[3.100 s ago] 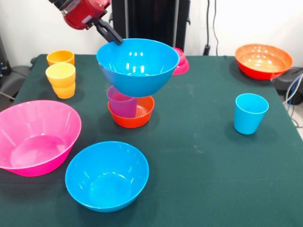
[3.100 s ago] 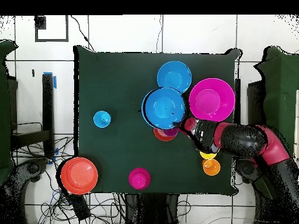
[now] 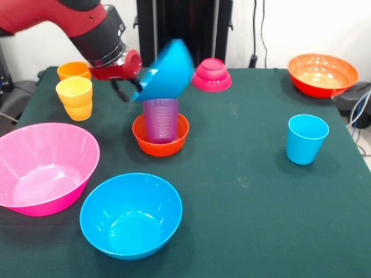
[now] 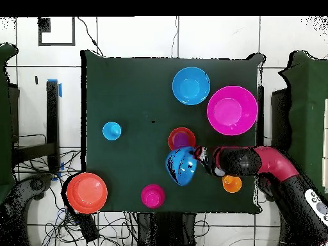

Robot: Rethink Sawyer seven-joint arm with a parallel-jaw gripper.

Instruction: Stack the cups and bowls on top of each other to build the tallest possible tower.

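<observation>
You are looking across a dark green table [image 3: 243, 174] at the red and black arm, which reaches in from the upper left. Its gripper [image 3: 128, 88] is open by the rim of a blue bowl [image 3: 167, 69], tipped steeply on its side in the air, just above a ribbed purple cup [image 3: 160, 120]. That cup stands upright inside a small orange-red bowl [image 3: 160, 142] near the table's middle. From overhead, the tilted blue bowl [image 4: 182, 166] sits just on the robot's side of the orange-red bowl [image 4: 181, 138].

A second blue bowl [image 3: 131, 215] rests upright at the near edge, touching or almost touching a large pink bowl [image 3: 43, 168] to its left. At far left, a yellow-orange cup [image 3: 75, 98] stands in front of an orange cup [image 3: 74, 70]. A small magenta bowl [image 3: 211, 75] lies upside down at the far side. A wide orange bowl [image 3: 322, 75] sits at the far right corner, and a light blue cup [image 3: 306, 138] stands alone on the right, well apart from everything else.
</observation>
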